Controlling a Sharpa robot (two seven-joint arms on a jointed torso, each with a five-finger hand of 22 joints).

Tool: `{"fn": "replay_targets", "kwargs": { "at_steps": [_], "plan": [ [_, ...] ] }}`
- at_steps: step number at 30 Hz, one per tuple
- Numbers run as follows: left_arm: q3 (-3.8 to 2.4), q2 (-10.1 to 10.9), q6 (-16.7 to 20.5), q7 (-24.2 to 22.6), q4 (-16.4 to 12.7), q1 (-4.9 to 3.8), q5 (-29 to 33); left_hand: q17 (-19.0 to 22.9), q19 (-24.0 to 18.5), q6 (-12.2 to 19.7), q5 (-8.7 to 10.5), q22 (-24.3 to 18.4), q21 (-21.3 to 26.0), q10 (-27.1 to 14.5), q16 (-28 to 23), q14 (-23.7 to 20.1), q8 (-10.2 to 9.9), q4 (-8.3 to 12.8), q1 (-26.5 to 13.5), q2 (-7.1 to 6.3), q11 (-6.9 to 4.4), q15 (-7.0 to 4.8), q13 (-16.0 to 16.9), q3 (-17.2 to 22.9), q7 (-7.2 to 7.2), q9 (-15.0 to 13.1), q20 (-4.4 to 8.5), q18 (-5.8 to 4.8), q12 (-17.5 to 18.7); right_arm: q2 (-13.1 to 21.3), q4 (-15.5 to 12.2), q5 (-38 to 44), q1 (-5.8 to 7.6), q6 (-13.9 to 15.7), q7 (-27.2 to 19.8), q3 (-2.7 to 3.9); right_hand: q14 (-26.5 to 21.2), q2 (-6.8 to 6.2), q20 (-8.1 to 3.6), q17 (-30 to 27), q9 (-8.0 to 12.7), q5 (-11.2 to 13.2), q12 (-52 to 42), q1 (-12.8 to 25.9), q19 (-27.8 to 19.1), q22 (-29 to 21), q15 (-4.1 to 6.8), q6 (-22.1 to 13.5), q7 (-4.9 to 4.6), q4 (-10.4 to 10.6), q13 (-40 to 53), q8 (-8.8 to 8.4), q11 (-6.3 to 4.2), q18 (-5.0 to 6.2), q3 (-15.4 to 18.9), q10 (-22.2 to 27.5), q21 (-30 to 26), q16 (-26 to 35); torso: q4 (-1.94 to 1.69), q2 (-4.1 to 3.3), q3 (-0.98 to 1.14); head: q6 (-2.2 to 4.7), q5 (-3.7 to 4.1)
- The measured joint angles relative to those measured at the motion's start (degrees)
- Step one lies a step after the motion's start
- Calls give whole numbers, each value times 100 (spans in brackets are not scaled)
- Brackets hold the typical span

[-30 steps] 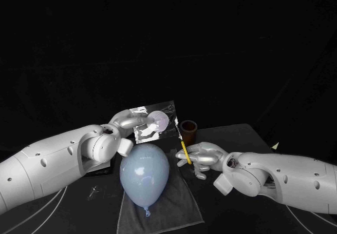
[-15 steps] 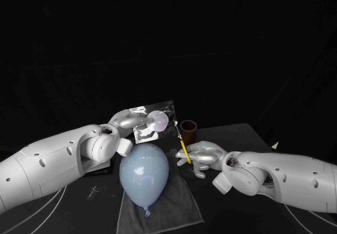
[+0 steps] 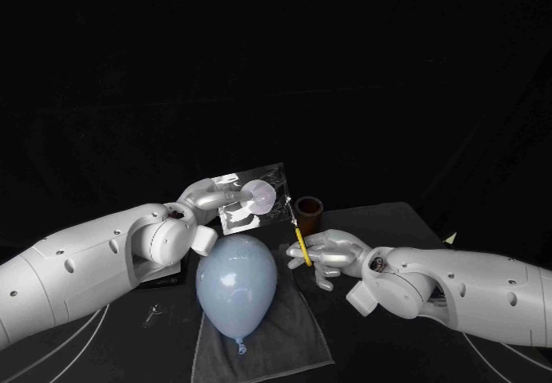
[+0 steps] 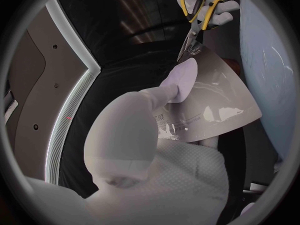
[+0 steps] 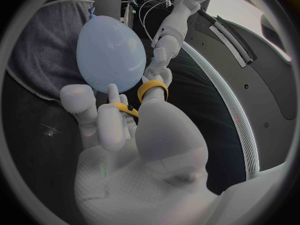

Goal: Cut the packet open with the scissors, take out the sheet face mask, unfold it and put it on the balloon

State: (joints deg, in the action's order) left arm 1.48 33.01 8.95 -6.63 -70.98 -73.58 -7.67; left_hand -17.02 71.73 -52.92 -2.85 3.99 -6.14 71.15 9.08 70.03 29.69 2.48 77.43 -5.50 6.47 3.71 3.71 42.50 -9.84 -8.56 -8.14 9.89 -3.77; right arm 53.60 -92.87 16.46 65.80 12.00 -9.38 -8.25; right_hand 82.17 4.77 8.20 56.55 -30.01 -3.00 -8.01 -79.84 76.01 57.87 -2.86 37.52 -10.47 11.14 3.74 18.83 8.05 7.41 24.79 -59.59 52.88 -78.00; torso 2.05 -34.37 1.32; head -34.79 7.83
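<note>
My left hand [image 3: 210, 199] holds the silvery packet [image 3: 254, 200] upright above the far end of the pale blue balloon [image 3: 236, 281]. In the left wrist view its fingers [image 4: 164, 96] pinch the packet [image 4: 209, 102]. My right hand [image 3: 329, 253] grips the yellow-handled scissors [image 3: 300, 239], blades pointing up at the packet's near right corner. The left wrist view shows the scissors [image 4: 195, 20] with their blade tips at the packet's edge. In the right wrist view, the yellow handles [image 5: 151, 88] sit in my right hand [image 5: 125, 130], with the balloon [image 5: 109, 55] beyond.
The balloon lies on a grey towel [image 3: 281, 339] spread over the black table. A brown cylinder [image 3: 309, 209] stands just behind the scissors. A small metal object [image 3: 152, 315] lies left of the towel.
My right hand has edged slightly toward the packet with the scissors. The left hand and packet have stayed in place.
</note>
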Motion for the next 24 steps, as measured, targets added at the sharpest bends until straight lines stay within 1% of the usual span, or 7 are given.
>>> {"fn": "replay_targets", "kwargs": {
  "at_steps": [2, 8, 11, 13, 18, 20, 24],
  "plan": [
    [0, 1, -4, -4, 0, -1, 1, 0, 0, 0, 0, 0, 0, 0, 0, 0, 0, 0, -1, -1, 0, 0, 0, 0, 0, 0, 0, -1, 0, -6, 22, 0, 4, -26, -9, 2, -38, 25, -4, -63, 28, 0, 26, 25, -37, -62, 1, -47, 26, 0, 0, -23, 16, -1, 0, 56, -70, 35, 1, 0, 0, -1, -7],
    [0, 5, -27, -7, 1, -1, 1, 0, 0, 0, 0, 0, 0, 0, 0, 0, 0, 0, 7, 7, 0, 0, 0, 0, 0, 0, 0, -3, 0, -11, 75, 14, 35, -150, -16, 4, -51, 38, 13, -119, 42, 0, 31, 38, -54, -119, -11, -66, 6, 0, 0, -23, 35, -33, 0, 75, -114, 44, 1, 0, 1, -8, -23],
    [0, 7, -52, -7, 3, -1, -1, 0, 0, 0, 1, 0, 0, -1, 0, 0, 0, 0, 16, 15, 1, 0, 0, 0, 0, 0, 0, -4, 0, -2, 89, 33, 68, -262, -5, 5, -72, 68, -7, -120, 43, 0, 31, 8, -74, -120, 10, -66, 6, -19, 14, -19, 25, 24, 19, 65, -114, 44, 3, 0, 1, -10, -27],
    [0, 9, -76, -7, 4, -1, -4, 0, 0, 0, 1, 0, 0, -1, 0, 0, 0, 0, 22, 21, 1, 0, 0, 0, 0, 0, 0, -6, 0, 13, 105, 59, 96, -372, 15, 6, -72, 68, -7, -120, 49, 0, -15, 8, -74, -133, 10, -12, 13, -25, 29, 41, 2, 53, 25, -22, -114, 44, 3, 0, 1, -12, -31],
    [0, 12, -137, -7, 4, 0, -11, -5, 0, 0, 3, 0, 0, -1, 0, 0, -1, 0, 24, 23, 1, 0, 0, 0, 0, 0, 0, -9, 0, 64, 134, 154, 148, -678, 108, 9, -72, 68, 12, -143, 50, 0, -28, 8, -93, -155, 10, -1, 6, -25, 29, 45, -17, 53, 25, -41, -142, 44, 6, 1, 1, -18, -38],
    [2, 12, -165, -4, 4, 2, -17, -6, 0, 0, 5, 0, 0, -1, 0, 0, -7, 0, 25, 24, 1, 0, 0, 0, 0, 0, 0, -10, 0, 83, 137, 204, 164, -816, 155, 9, -85, 68, -9, -153, 51, 0, -28, 8, -113, -167, 23, 25, 9, -25, 29, 45, 0, 53, 25, -58, -172, 44, 5, 2, 0, -20, -40],
    [3, 15, -213, 2, 5, 3, -28, -6, 0, 0, 13, 0, -24, -1, 0, 0, -11, 17, 25, 24, 1, 0, 0, 17, 0, 0, 0, -13, 0, 128, 130, 285, 189, -1018, 225, 10, -93, 90, -9, -155, 59, 0, -58, 30, -114, -169, 31, 49, -7, -43, 35, 68, -18, 53, 11, -83, -175, 44, 5, 4, -2, -22, -40]
  ]
}}
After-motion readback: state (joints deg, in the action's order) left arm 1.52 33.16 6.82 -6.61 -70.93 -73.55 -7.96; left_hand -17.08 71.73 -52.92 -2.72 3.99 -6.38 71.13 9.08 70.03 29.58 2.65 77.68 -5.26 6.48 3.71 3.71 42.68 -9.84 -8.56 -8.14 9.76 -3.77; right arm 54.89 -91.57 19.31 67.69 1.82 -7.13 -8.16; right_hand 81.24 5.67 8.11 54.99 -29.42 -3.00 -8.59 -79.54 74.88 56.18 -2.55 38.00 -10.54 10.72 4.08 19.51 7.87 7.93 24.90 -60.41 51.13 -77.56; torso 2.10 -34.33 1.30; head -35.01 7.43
